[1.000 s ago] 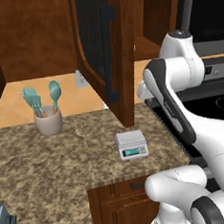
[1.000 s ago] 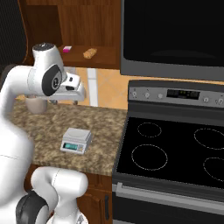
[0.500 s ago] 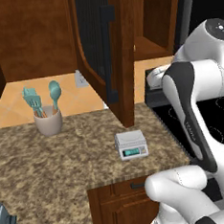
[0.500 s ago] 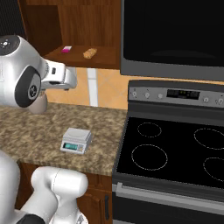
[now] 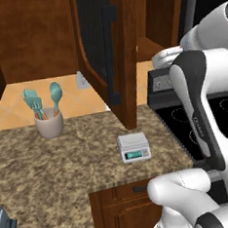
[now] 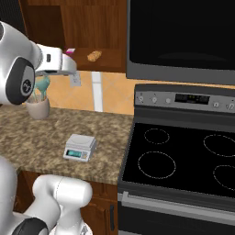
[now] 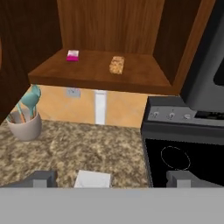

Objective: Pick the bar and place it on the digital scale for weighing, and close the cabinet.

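The orange-tan speckled bar [image 7: 116, 64] lies flat on the open cabinet's wooden shelf [image 7: 87, 72]; it is also on the bar [image 6: 94, 56] spot above the counter. The light grey digital scale [image 5: 133, 147] sits on the granite counter with nothing on its platform, the same scale [image 6: 80, 147] standing left of the stove. The cabinet door [image 5: 101, 53], ribbed and dark-handled, stands swung open over the counter. My gripper [image 7: 111, 179] is open and holds nothing, at about shelf height and well short of the bar, with the scale [image 7: 93, 179] below it.
A small pink item [image 7: 72, 55] lies on the shelf left of the bar. A beige cup of teal utensils [image 5: 49, 119] stands at the counter's back left. The black stove [image 6: 183, 160] and a dark microwave [image 6: 183, 36] are to the right.
My arm has swung upward and the hand has risen from counter height to the level of the cabinet shelf. The bar, the scale and the door have not moved.
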Robot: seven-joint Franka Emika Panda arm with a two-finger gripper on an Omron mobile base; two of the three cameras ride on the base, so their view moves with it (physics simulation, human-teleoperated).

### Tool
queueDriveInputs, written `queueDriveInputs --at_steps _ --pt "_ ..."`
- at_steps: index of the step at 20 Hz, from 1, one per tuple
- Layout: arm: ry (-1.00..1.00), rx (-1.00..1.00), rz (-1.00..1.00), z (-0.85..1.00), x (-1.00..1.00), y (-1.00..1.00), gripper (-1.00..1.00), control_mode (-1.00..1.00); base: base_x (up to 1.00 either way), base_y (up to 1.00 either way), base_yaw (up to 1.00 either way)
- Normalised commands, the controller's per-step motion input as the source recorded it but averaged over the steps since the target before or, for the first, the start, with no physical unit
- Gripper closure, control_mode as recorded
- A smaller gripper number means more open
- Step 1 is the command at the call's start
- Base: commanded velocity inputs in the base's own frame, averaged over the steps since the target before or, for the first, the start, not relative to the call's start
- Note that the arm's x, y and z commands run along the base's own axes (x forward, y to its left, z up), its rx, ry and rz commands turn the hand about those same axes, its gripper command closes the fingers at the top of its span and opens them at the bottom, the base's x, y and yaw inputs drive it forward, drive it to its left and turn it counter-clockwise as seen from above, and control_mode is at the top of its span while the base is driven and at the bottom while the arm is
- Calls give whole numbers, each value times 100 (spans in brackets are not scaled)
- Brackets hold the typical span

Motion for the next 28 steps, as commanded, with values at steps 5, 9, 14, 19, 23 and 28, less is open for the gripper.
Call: queueDriveInputs --at_steps 5,9,14,19,23,28 --pt "-1 0 0 17 35 0 -100 -100 0 0 0" --pt "-2 0 0 0 55 0 -100 -100 0 0 0" --pt "0 0 0 0 47 0 -100 -100 0 0 0" --pt "-1 0 3 -21 55 -3 -100 -100 0 0 0" --pt "0 0 0 -6 44 0 -100 -100 0 0 0" --pt "0 0 0 0 46 0 -100 -100 0 0 0"
